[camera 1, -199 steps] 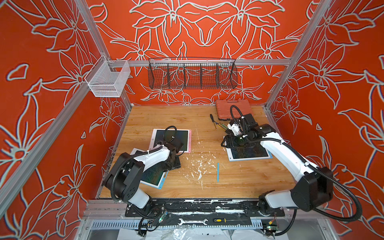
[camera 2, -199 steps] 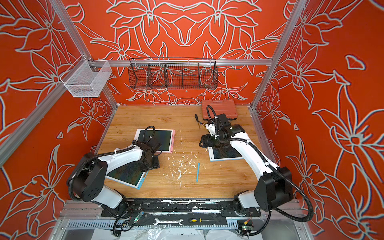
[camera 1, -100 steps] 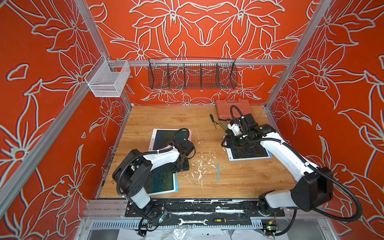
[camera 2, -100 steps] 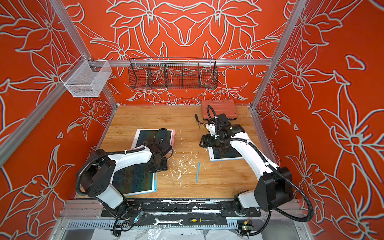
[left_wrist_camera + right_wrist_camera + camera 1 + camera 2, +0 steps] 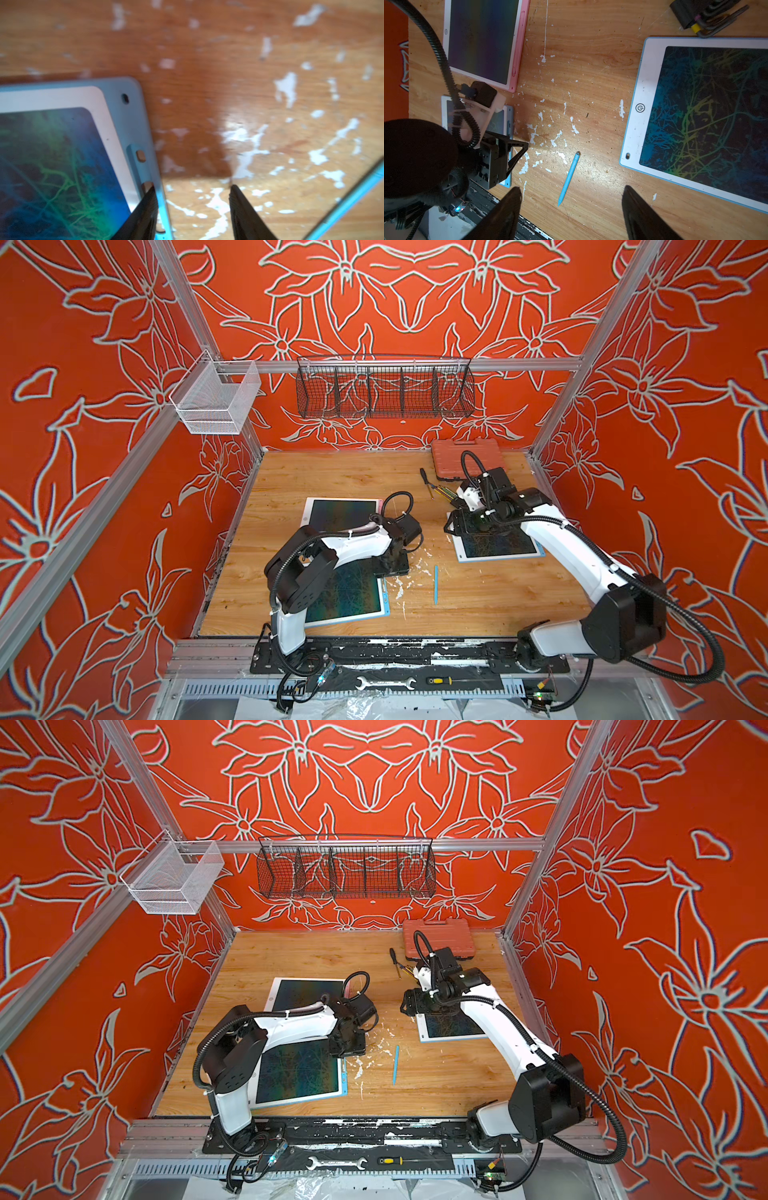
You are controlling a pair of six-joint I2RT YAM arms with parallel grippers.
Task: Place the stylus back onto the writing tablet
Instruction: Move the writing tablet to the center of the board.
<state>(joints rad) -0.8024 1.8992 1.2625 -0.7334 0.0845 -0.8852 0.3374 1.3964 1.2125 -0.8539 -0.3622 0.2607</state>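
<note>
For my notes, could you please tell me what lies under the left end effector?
The blue tablet's edge and bare, paint-flecked table lie beneath the left end effector; the stylus lies aside.

Robot test cell, aluminium frame [image 5: 399, 364], floral orange walls [image 5: 83, 448], wooden tabletop [image 5: 332, 472]

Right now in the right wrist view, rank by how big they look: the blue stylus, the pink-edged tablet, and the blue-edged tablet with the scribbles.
1. blue-edged tablet, largest, though cropped and apparently nearer.
2. pink-edged tablet, also cropped.
3. blue stylus, clearly smallest.
</note>
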